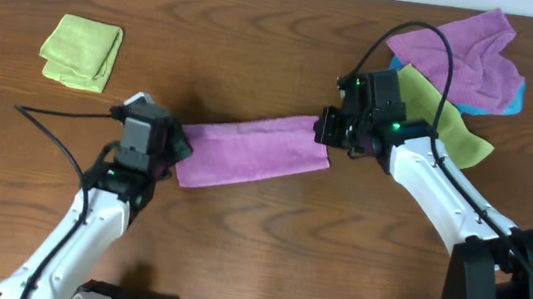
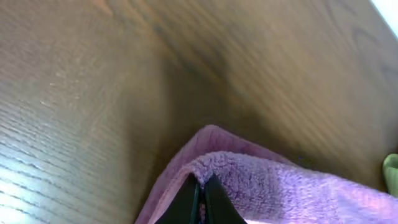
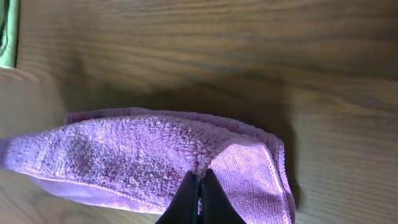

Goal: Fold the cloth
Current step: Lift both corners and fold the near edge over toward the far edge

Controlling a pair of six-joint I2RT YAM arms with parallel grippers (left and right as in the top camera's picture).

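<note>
Dark brown wood-grain tabletop fills the overhead view. Near its middle is the cloth, a purple-mauve microfibre towel doubled into a long band that runs from lower left to upper right.

The left tool is at the band's left end. In the left wrist view its two dark fingers are pressed together on a pinch of the fuzzy pile, and the towel's doubled edge curves round just ahead of the tips.

The right tool is at the opposite end and is likewise clamped on the cloth. In the right wrist view its fingers meet on the fabric near a corner, the pile puckers there, and layered edges show along the far side. The band spans from one tool to the other; whether its ends are lifted clear of the wood I cannot tell.

A folded yellow-green cloth lies well apart at the upper left. At the upper right a rumpled purple cloth lies over a blue cloth, and a second yellow-green cloth lies partly beneath the right arm.
</note>
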